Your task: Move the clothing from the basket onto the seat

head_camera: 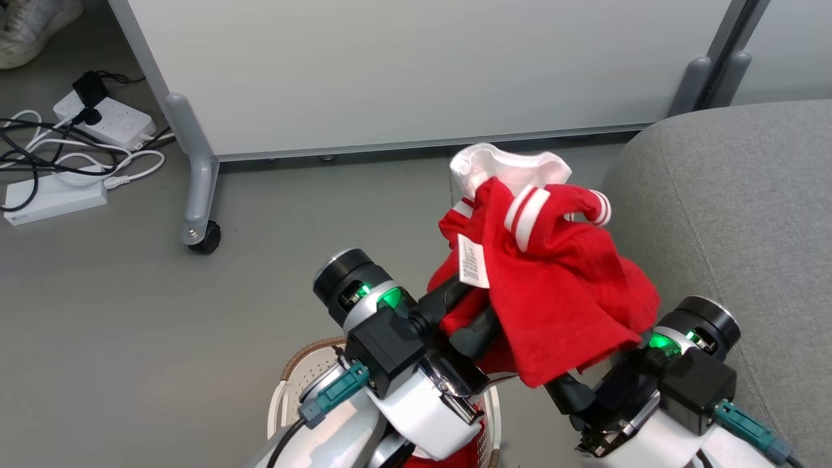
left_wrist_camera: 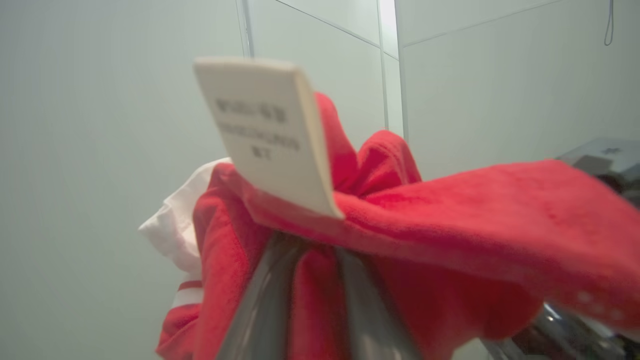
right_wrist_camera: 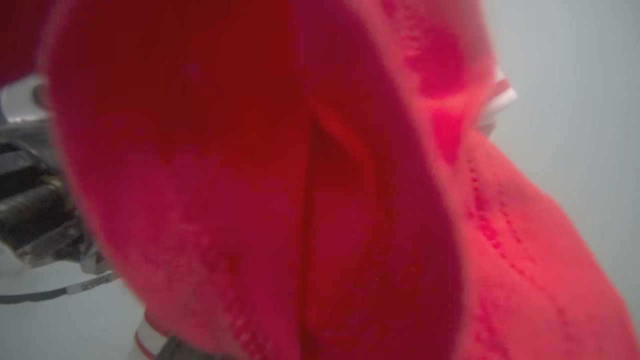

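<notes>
The red garment point(head_camera: 552, 279) hangs between the basket point(head_camera: 305, 364) and the grey seat point(head_camera: 734, 214). The left pincer point(left_wrist_camera: 307, 250) pinches its fabric (fingers nearly together); the right pincer point(head_camera: 565, 389) is partly buried beneath, open, not gripping.

From the head we look steeply down at the bright red soft fabric garment point(head_camera: 552, 292); our two wrist cameras face it point-blank and blurred, all three sharing that cloth.

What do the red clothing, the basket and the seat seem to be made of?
The clothing looks like soft matte knit fabric: fuzzy surface, limp folds, stitched hems. The basket seems cream plastic with small holes, under a brown woven-look rim. The seat looks like grey woven upholstery: fine texture, one seam.
</notes>
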You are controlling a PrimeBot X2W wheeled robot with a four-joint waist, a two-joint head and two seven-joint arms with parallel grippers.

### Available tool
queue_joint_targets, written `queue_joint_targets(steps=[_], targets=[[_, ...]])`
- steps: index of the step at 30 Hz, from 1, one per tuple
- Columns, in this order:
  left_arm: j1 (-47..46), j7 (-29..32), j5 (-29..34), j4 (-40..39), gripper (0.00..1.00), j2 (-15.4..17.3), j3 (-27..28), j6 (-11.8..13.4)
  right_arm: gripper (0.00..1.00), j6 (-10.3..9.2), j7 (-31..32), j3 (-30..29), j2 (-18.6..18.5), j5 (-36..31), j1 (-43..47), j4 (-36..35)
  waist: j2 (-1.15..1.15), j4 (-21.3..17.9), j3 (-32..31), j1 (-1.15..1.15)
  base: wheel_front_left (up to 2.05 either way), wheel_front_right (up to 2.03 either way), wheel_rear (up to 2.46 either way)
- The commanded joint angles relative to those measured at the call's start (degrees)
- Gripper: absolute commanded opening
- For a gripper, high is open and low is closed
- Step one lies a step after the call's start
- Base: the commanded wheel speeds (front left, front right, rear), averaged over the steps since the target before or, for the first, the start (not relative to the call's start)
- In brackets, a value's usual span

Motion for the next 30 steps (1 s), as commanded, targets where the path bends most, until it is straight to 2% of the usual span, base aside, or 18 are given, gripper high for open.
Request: queue_joint_targets(steps=[1,8,9,10,21,29,30], targets=[[-1.0,-0.1,-0.3,0.3,0.00,0.3,-0.6,0.0,1.00,0.01,-0.3,0.4,0.2,-0.4,-0.7,0.5,0.00,0.2,0.0,0.00,0.00,0.00,0.00],[-1.3,-0.1,-1.5,0.8,0.00,0.2,-2.4,0.0,1.00,0.01,-0.3,1.5,1.0,-0.8,-1.1,2.8,0.00,0.6,-0.2,0.00,0.00,0.00,0.00],[-1.3,-0.1,-1.5,0.8,0.00,0.2,-2.5,0.0,0.43,0.01,-0.3,1.7,1.1,-0.6,-1.2,3.1,0.00,0.7,-0.2,0.00,0.00,0.00,0.00],[-1.3,-0.1,-1.6,0.9,0.00,0.2,-2.5,0.0,0.00,0.01,-0.3,1.5,1.4,-0.1,-1.3,3.3,0.00,0.7,-0.2,0.00,0.00,0.00,0.00],[-0.5,-0.1,-1.2,2.4,0.00,0.7,-0.7,0.0,0.00,0.01,-0.3,-0.9,3.1,2.7,-0.3,3.6,0.00,0.4,-0.1,0.00,0.00,0.00,0.00],[-0.4,0.0,1.0,6.9,0.00,1.9,-1.2,0.0,0.00,0.01,-0.4,-2.9,4.4,5.4,0.9,2.8,0.00,-0.2,-0.2,0.00,0.00,0.00,0.00],[-0.3,0.0,1.2,7.1,0.35,1.8,-1.2,0.0,0.00,0.01,-0.4,-3.3,4.6,5.7,0.9,2.7,0.00,-0.2,-0.2,0.00,0.00,0.00,0.00]])
